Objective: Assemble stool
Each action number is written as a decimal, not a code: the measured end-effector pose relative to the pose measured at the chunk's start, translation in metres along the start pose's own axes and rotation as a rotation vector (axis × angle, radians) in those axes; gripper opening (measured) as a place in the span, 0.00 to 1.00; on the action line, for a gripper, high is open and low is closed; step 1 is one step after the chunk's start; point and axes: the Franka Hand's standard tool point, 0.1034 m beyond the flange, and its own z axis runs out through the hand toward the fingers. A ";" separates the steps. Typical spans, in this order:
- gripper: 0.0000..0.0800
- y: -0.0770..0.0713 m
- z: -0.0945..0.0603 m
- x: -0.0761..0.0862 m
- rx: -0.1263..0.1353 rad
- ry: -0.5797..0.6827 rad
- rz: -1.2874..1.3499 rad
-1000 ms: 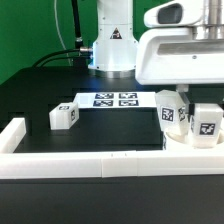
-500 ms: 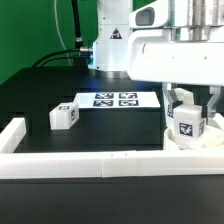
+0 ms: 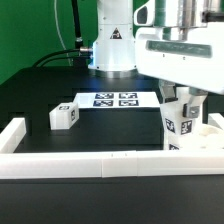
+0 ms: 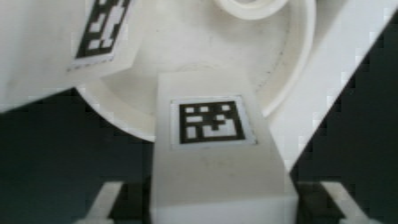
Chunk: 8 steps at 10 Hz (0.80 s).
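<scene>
My gripper (image 3: pixel 181 104) is at the exterior view's right, shut on a short white stool leg (image 3: pixel 179 124) with black-and-white tags. It holds the leg upright over the near-left edge of the round white seat disc (image 3: pixel 208 141). In the wrist view the leg (image 4: pixel 215 130) runs up between my fingers (image 4: pixel 114 203), with my gripper (image 4: pixel 217 206) closed round its top end. The seat disc (image 4: pixel 178 75) lies beyond it. A second tagged white piece (image 4: pixel 98 35) leans at the seat's edge. Another loose leg (image 3: pixel 65 117) lies on the black table at the exterior view's left.
The marker board (image 3: pixel 116 100) lies flat at the table's middle back. A long white rail (image 3: pixel 90 162) runs along the front edge and turns up the left side (image 3: pixel 14 131). The arm's white base (image 3: pixel 112 45) stands behind the board.
My gripper has moved toward the exterior view's left, carrying the leg from the seat's right side to its left edge. The leg has turned, so two tagged faces show.
</scene>
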 end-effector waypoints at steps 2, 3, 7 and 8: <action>0.43 0.004 0.000 0.000 -0.001 0.006 0.117; 0.43 0.005 0.000 0.000 -0.003 0.010 0.115; 0.75 0.004 0.000 0.000 0.000 0.009 0.099; 0.80 0.001 -0.014 0.003 0.026 -0.008 0.061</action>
